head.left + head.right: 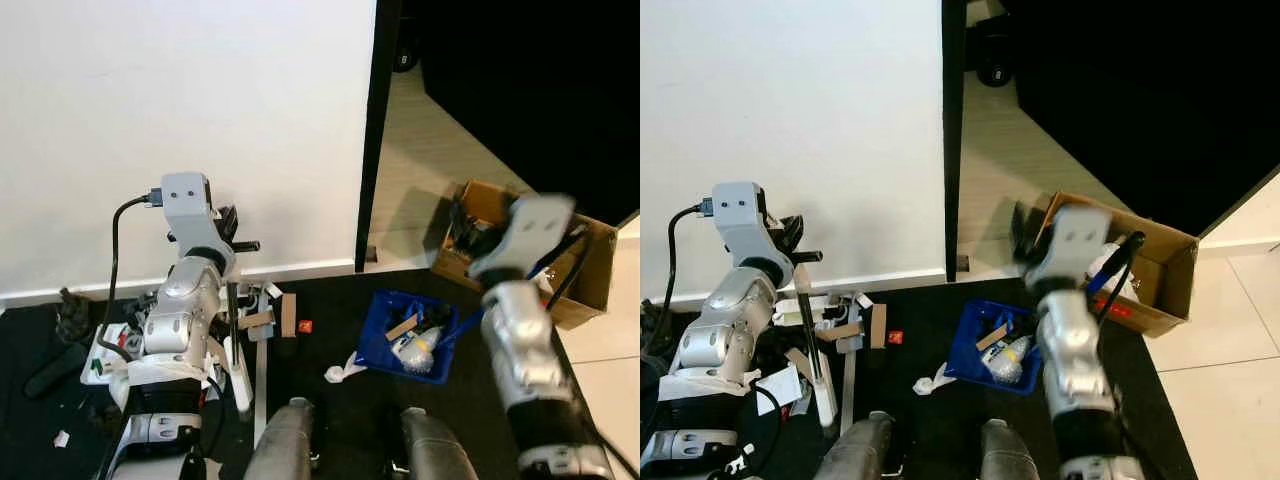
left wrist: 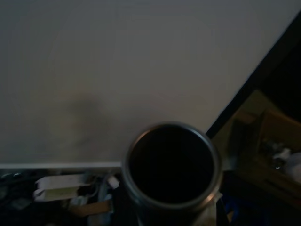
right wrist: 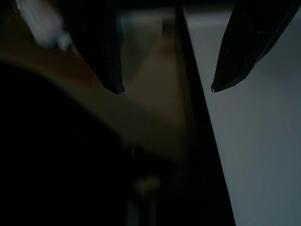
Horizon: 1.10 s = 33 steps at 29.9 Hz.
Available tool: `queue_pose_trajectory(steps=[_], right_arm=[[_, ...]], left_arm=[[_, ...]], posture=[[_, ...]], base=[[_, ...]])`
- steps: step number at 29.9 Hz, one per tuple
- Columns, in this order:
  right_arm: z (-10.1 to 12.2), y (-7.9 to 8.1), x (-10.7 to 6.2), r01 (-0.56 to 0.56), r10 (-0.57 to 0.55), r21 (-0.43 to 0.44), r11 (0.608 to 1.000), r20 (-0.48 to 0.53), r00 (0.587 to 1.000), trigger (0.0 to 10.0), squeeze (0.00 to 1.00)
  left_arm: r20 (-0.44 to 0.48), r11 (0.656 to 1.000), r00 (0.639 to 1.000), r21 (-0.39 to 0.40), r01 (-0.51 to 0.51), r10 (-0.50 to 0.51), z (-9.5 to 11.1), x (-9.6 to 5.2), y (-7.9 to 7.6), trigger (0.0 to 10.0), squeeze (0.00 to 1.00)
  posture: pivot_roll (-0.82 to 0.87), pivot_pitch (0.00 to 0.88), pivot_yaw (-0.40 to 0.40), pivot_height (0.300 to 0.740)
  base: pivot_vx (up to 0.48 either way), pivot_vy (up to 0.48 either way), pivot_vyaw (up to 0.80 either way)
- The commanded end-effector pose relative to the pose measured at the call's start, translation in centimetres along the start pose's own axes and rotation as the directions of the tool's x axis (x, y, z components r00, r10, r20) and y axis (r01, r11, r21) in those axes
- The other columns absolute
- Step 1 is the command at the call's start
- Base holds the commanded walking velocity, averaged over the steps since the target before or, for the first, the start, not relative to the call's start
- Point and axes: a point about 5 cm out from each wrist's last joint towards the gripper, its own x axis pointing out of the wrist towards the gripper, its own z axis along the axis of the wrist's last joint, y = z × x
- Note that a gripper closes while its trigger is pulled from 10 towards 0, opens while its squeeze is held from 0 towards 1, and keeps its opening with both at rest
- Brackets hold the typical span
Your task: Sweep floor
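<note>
Paper and cardboard scraps (image 1: 262,322) lie on the dark floor (image 1: 330,420) beside the blue bin (image 1: 408,336). Left gripper (image 1: 228,232) appears clenched on a broom handle (image 1: 234,325); right gripper (image 3: 164,87) hangs released, empty. Sweeping is not under way; next, push the scraps toward the bin.

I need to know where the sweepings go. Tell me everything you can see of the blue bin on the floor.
The blue bin is a shallow, rectangular plastic tray that sits flat on the dark floor mat, turned at an angle, near the open cardboard box. It is partly filled: a clear plastic bottle, a brown cardboard scrap and other small litter lie inside. A crumpled white scrap lies on the mat at its near corner. Neither gripper touches it.
</note>
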Motion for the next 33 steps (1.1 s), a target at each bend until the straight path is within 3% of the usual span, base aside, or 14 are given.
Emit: queue_pose_trajectory(steps=[1, 9, 18, 22, 23, 24, 28, 33], right_arm=[[-2.2, 0.2, -1.2, -0.016, 0.014, -0.012, 1.0, -0.081, 0.997, 10.0, 0.0], [-6.0, -0.2, -2.9, 0.005, 0.004, 0.032, 0.999, -0.268, 0.963, 10.0, 0.0], [-7.3, 0.4, -2.9, -0.017, 0.034, 0.057, 0.998, -0.314, 0.949, 10.0, 0.0], [-7.9, 1.0, -2.8, -0.006, 0.039, 0.098, 0.995, -0.34, 0.94, 10.0, 0.0], [-8.1, 1.3, -2.7, 0.0, 0.04, 0.111, 0.994, -0.352, 0.935, 10.0, 0.0], [-8.2, 1.3, -2.7, 0.0, 0.039, 0.111, 0.994, -0.353, 0.935, 10.0, 0.0], [-8.4, 1.4, -2.9, 0.009, 0.034, 0.117, 0.993, -0.36, 0.932, 10.0, 0.0], [-8.8, 1.3, -3.2, 0.02, 0.026, 0.119, 0.993, -0.371, 0.928, 10.0, 0.0]], left_arm=[[0.065, 1.0, 0.998, -0.027, 0.003, -0.001, -0.2, -1.1, -0.2, 10.0, 0.0], [0.155, 0.999, 0.987, 0.019, 0.031, -0.033, -0.3, -3.8, -1.8, 10.0, 0.0], [0.187, 1.0, 0.982, 0.003, 0.02, -0.02, -0.2, -4.8, -2.3, 10.0, 0.0], [0.13, 0.999, 0.991, 0.013, 0.043, -0.045, -2.6, -5.7, -2.8, 10.0, 0.0], [0.089, 0.999, 0.995, 0.008, 0.05, -0.05, -4.3, -6.5, -2.9, 10.0, 0.0], [0.081, 0.999, 0.995, 0.005, 0.051, -0.051, -4.7, -6.8, -3.0, 10.0, 0.0], [0.076, 0.998, 0.995, 0.003, 0.06, -0.06, -5.4, -7.4, -3.1, 10.0, 0.0], [0.081, 0.995, 0.995, 0.086, 0.051, -0.058, -6.0, -7.7, -2.7, 10.0, 0.0]], posture=[[0.0, 0.109, 0.022, 0.74], [0.02, 0.06, 0.006, 0.74], [0.05, 0.014, -0.005, 0.74], [0.05, 0.0, -0.007, 0.74], [0.05, 0.0, -0.005, 0.74], [0.05, 0.0, -0.005, 0.74], [0.05, 0.0, -0.003, 0.74], [0.05, 0.0, -0.005, 0.74]], base=[[0.0, 0.0, 0.0], [0.0, 0.0, 0.0], [0.0, 0.0, 0.0], [0.0, 0.0, 0.0], [0.0, 0.0, 0.0], [0.0, 0.0, 0.0], [0.0, 0.0, 0.0], [0.0, 0.0, 0.0]])
